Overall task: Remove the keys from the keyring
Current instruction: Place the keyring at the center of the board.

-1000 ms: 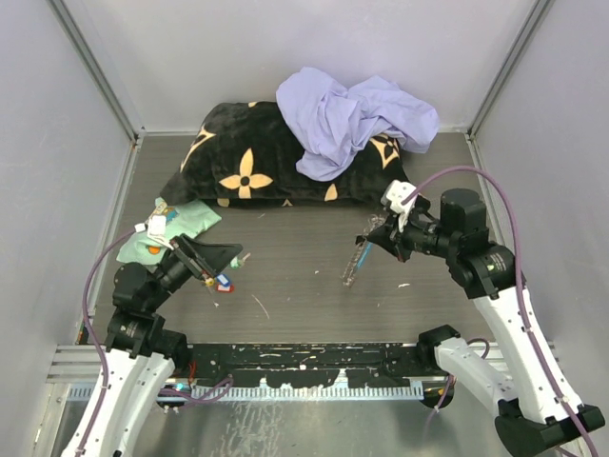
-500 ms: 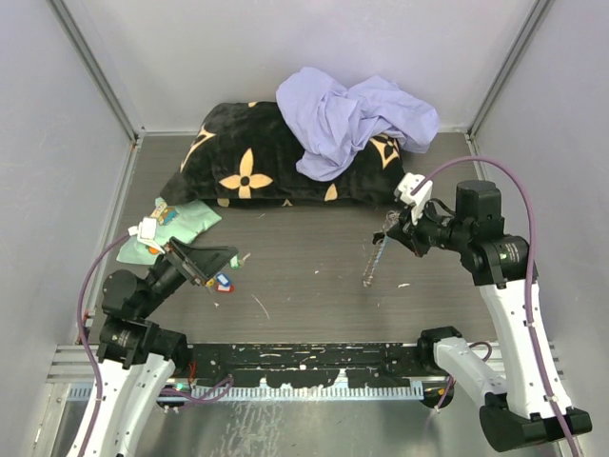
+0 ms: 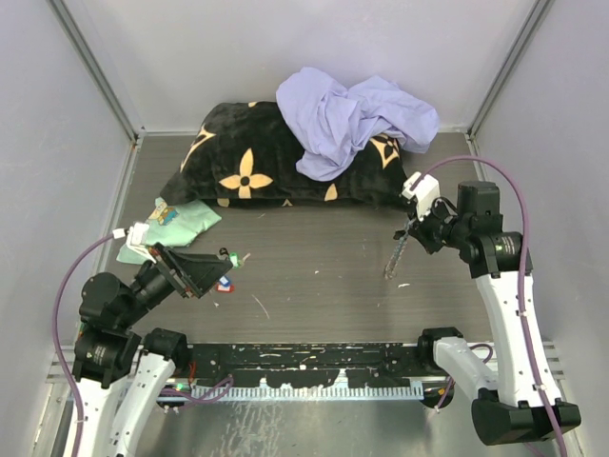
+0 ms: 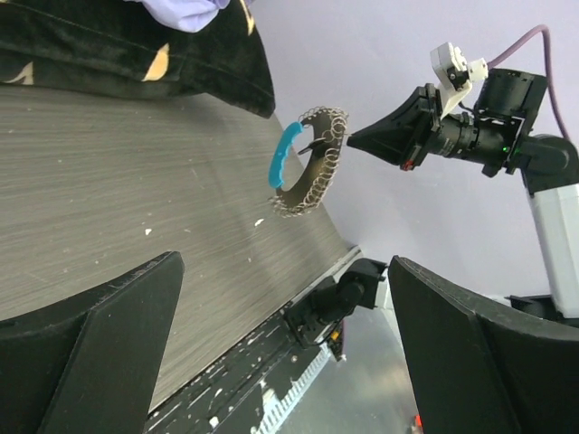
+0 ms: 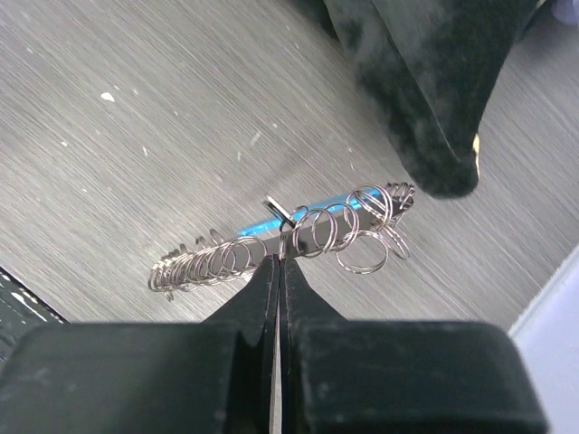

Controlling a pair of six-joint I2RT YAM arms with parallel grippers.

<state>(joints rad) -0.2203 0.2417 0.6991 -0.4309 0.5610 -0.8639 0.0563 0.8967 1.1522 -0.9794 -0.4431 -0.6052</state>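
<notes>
Aloft, keyring [image 3: 397, 255]: a loop of silver chain with a light-blue crescent is held clear of the surface [image 3: 314, 228], hanging down from the right arm's tip, near the right end of the black pillow [image 3: 247, 162].
Right fingers [image 5: 258, 294]: they are pressed together on the chain, and a link near the middle of the loop is pinched between their tips, as shown in the right wrist view.
Left fingers [image 4: 99, 334]: they are spread as wide as they go and nothing is held; they are pointed across the surface toward the hanging keyring, well apart from it.
Keys [image 3: 223, 282]: small coloured pieces are seen lying on the surface just beside the left fingers, one red and blue, another green [image 3: 233, 257]; they are taken for tagged keys, though they are too small to be sure.
Chain close up: rings, the blue crescent and a dark metal key-like piece beside it are made out in the right wrist view; no coloured tag is seen on the links, though the far side of the loop is hidden.
Progress: the task is not finished, with a dark key-like piece still on the keyring.
Backdrop: a lavender cloth [image 3: 352, 114] is heaped on the pillow, and a mint-green cloth [image 3: 181, 221] is spread at the left.
</notes>
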